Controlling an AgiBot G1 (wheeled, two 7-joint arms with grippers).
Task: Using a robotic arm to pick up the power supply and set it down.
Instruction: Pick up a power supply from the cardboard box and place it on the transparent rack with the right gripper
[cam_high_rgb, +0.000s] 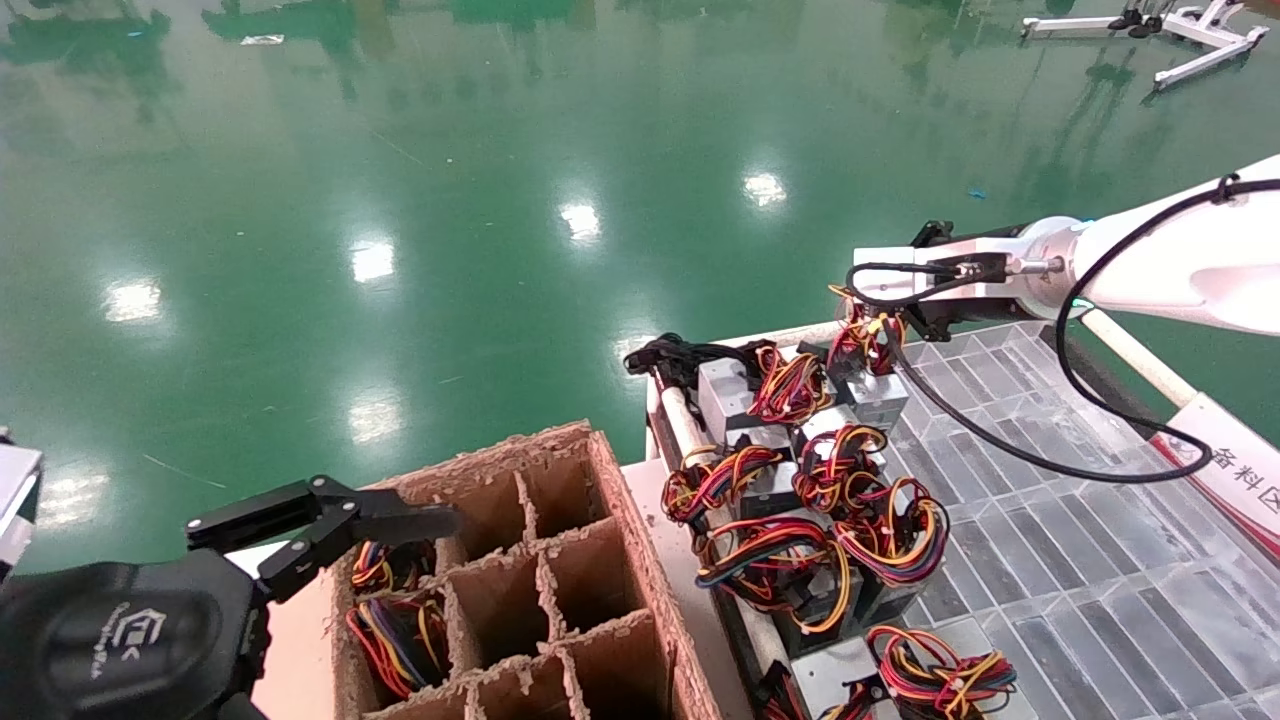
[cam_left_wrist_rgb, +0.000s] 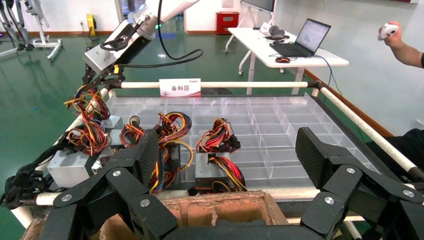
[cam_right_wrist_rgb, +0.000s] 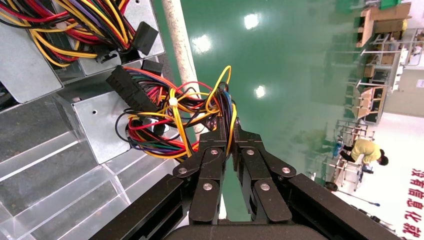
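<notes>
Pinching power supply (cam_right_wrist_rgb: 100, 130) wires, right claw (cam_right_wrist_rgb: 228, 131)

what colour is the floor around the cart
Glossy green floor, with bright light reflections; the head view shows it best.

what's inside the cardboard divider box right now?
In the cardboard divider box, two cells nearest the left gripper hold wire bundles; the units beneath are hidden. The other visible cells look empty; the near row is cut off.
</notes>
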